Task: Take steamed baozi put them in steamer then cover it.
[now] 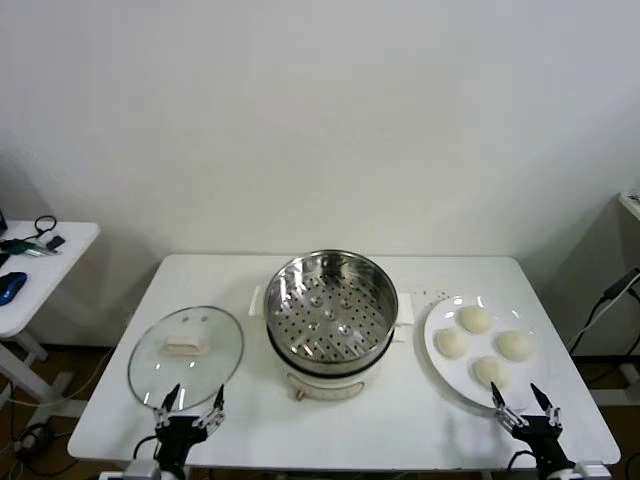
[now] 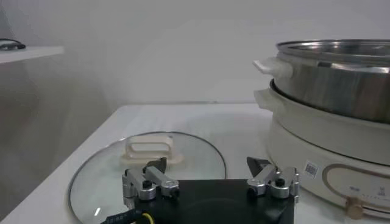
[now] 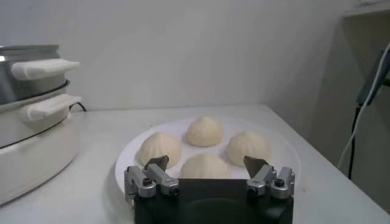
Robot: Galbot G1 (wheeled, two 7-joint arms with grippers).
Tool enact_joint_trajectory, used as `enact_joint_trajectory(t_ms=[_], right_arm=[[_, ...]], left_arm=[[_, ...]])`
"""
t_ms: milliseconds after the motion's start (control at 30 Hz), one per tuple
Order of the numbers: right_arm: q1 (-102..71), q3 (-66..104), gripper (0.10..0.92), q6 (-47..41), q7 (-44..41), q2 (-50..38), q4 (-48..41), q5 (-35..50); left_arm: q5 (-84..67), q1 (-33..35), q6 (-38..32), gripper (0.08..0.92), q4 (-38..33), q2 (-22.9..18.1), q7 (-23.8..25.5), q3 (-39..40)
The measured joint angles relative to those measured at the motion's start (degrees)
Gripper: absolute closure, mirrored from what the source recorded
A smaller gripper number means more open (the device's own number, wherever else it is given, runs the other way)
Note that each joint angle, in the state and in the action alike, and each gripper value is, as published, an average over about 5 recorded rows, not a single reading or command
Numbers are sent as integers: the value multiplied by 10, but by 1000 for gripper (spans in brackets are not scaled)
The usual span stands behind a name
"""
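- The steamer is a round, shiny stainless-steel basket with a perforated floor, seated on a smooth cream-white pot base at the middle of the white desk; it is empty.
- Four steamed baozi, smooth, domed and cream-white with faint pleats, sit clustered on a flat white plate to the steamer's right.
- The cover, a round clear glass lid with a metal rim and an oblong cream handle, lies flat on the desk left of the steamer.
- The left gripper hovers at the cover's near edge, metal fingers spread wide, holding nothing.
- The right gripper hovers at the plate's near rim, likewise wide and empty.
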Motion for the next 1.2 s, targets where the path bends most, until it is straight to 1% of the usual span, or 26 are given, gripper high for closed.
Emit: enact_joint_trajectory(t_ms=[133,267,367,500,600,700,933,1067,1200], right_arm=[[40,3,203,-41,6,-24,0,-1],[120,-13,203,-98,-4,-77,-18,-10],[199,-52,203,-135,-36,-133,-45,-27],[332,-148,203,-156,-118,-216,-92,-70],[445,-250,203,-145,-200,-267,-132,-111],[559,-364,203,-116,-290,-299,-178,-157],[826,-632,203,-34,-482,-320,-290,-249],[960,-781,203,-10,-554,-311,-340,-272],[1046,-899,203,-3,-593,-294,-379,-278]], left_arm=[[0,0,2,177,-3,0,0,0],[0,-2,4,177,-7,3,0,2],[0,-4,5,177,-10,5,0,3],[-1,-5,6,177,-15,7,1,4],[-1,-6,6,177,-18,7,1,4],[0,-5,6,177,-20,5,1,5],[1,2,6,177,-26,3,3,5],[1,4,4,177,-28,2,3,4],[1,5,0,177,-27,1,3,3]])
